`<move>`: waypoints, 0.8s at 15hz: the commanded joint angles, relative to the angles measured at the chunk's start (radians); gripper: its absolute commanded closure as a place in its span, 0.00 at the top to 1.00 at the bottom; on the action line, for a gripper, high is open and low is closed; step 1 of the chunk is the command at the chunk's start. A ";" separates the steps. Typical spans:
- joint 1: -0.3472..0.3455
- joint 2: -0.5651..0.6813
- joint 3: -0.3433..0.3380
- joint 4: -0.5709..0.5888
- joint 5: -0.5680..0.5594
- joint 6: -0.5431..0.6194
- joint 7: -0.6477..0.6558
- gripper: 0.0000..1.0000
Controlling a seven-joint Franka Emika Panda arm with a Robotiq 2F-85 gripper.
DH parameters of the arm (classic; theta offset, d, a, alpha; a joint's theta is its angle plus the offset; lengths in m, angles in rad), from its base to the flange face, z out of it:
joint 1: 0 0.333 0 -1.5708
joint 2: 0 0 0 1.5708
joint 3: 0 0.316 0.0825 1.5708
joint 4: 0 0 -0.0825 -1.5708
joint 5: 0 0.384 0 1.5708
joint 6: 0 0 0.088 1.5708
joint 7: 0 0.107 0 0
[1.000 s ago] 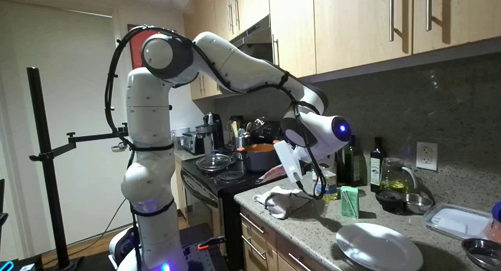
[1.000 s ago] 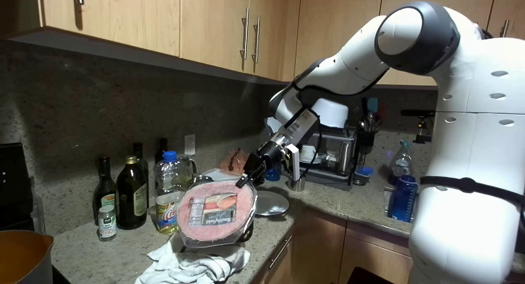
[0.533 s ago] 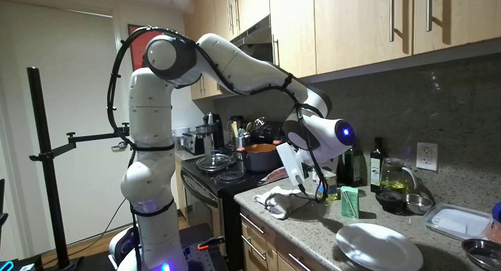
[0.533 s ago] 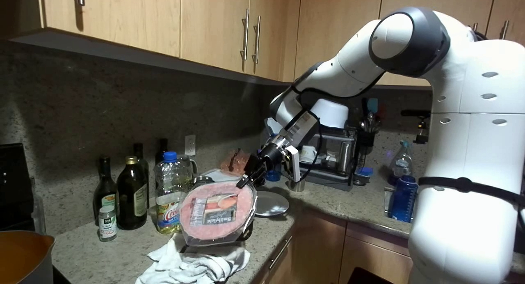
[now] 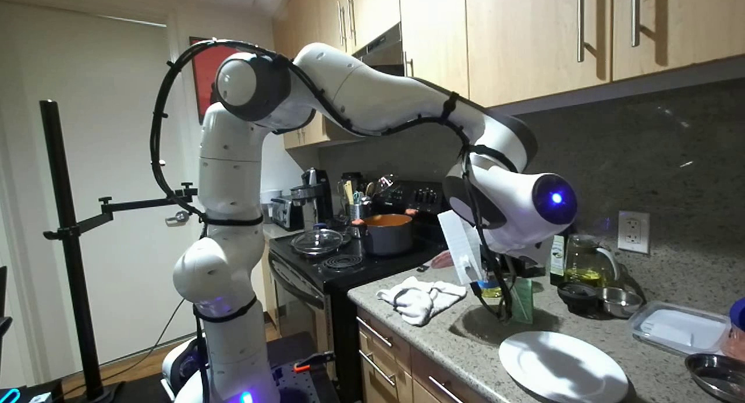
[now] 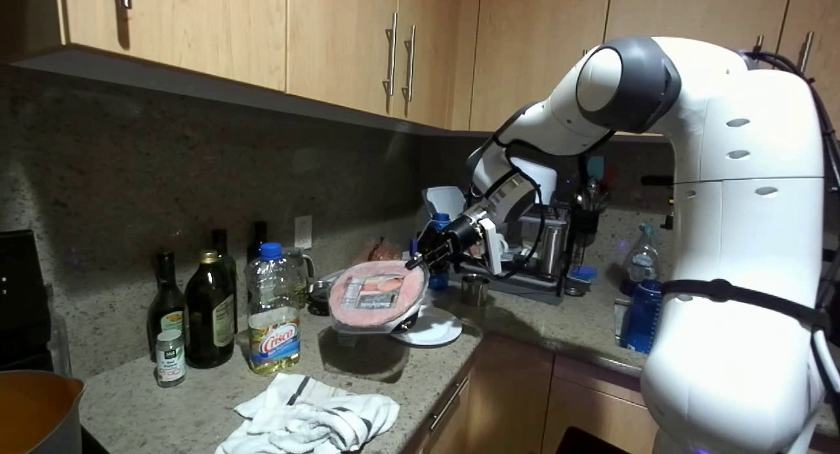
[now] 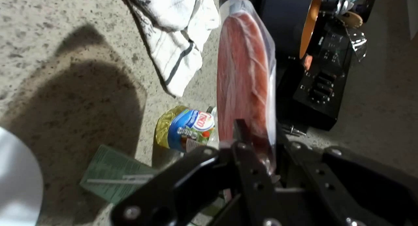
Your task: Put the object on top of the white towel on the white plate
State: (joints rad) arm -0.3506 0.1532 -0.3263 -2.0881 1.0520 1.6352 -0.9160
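Note:
The object is a round, clear-wrapped pack of pink sliced meat [image 6: 377, 295]. My gripper [image 6: 415, 262] is shut on its edge and holds it tilted in the air above the counter, between towel and plate. In the wrist view the meat pack [image 7: 241, 79] extends edge-on away from the fingers [image 7: 243, 131]. The white towel [image 6: 315, 418] lies crumpled on the counter with nothing on it. A round white plate [image 5: 561, 365] rests near the counter's front edge; the pack partly covers the plate [image 6: 433, 329] in an exterior view. The wrist hides my gripper in an exterior view.
An oil bottle [image 6: 274, 339] and dark bottles [image 6: 210, 309] line the back of the counter. A green box [image 5: 524, 301] stands between towel and plate. Beyond the plate are a clear tray [image 5: 678, 327] and a metal bowl [image 5: 722, 377]. A pot [image 5: 387, 234] sits on the stove.
My arm has carried the meat pack up and away from the towel toward the plate. The pack's shadow now falls on the counter between them. The grip has stayed shut.

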 commanded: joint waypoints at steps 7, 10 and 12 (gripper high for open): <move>-0.101 0.047 -0.047 0.055 0.145 -0.102 0.031 0.05; -0.134 0.064 -0.072 0.048 0.184 -0.105 0.024 0.05; -0.157 0.084 -0.087 0.043 0.211 -0.111 0.019 0.05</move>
State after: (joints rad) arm -0.4722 0.2255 -0.3949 -2.0458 1.2065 1.5805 -0.9137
